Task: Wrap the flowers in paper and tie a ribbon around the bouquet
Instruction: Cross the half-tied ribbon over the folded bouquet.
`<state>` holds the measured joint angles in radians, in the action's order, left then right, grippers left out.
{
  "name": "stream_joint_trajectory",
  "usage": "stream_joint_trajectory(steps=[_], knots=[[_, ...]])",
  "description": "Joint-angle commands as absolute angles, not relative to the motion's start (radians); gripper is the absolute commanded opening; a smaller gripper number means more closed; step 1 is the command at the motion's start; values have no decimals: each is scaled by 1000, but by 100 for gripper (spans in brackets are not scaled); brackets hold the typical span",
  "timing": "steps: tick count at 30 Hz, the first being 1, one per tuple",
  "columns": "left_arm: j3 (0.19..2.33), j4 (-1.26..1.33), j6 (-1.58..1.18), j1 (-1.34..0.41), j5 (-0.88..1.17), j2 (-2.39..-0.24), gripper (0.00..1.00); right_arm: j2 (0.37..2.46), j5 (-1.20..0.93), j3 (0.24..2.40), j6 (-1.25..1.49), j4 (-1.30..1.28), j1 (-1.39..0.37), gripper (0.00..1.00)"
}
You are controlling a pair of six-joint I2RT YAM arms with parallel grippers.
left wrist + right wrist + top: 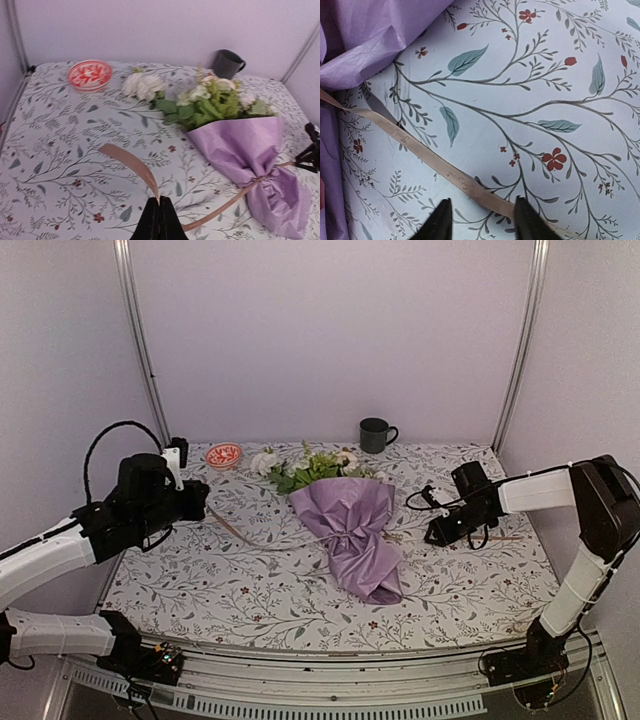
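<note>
Lilac paper [352, 525] forms the cone of the bouquet [345, 502], which lies about mid-bench [200, 585], blooms toward the far edge and crumpled tail toward the near edge.

Top view:
- Flowers [315, 468], green, white and pale pink, spill from the cone's open end.
- One white bloom [264, 461] lies loose on the cloth beside them.
- Beige ribbon [235, 530] cinches the cone at its waist. One strand runs across the cloth toward the left edge, up to the left pincer [200, 502]. Another runs toward the right edge, under the right pincer [435, 535].
- Dark mug [375, 435] stands at the far edge, right of centre.
- Red-and-white bowl [223, 454] sits near the far left corner.

Left wrist view:
- The left pincer's fingers [159, 220] are pressed together, clenched on the ribbon.
- One flat length [131, 164] curves away from the tips toward the left edge.
- A second strand runs from beside the fingers to the cinch on the paper.
- Bouquet, loose bloom, bowl and mug are all in sight beyond.
- A dark part of the right arm shows at the frame's right margin, just beside the cone.

Right wrist view:
- The right pincer's two fingertips [527, 222] stand apart, released, low over the cloth.
- The ribbon lies flat on the bench, running diagonally from under the paper's edge to the gap between the tips, where it passes beneath one of them.
- Nothing is gripped here.
- Faint lettering is printed along the ribbon, too small to read.
</note>
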<state>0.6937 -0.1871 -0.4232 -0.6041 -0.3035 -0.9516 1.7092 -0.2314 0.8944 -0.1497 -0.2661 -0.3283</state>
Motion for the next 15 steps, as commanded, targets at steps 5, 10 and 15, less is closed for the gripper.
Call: stream_joint_trajectory(steps=[5,10,15], knots=[[914,203,-214,-779,-10,-1072,0,1472,-358,960,-144,-377,-337,79],[1080,274,-138,-869,81,-1165,0,1397,-623,1006,-355,-101,-559,82],[1129,364,-108,-920,86,-1215,0,1582,-766,1085,-345,179,-699,89]])
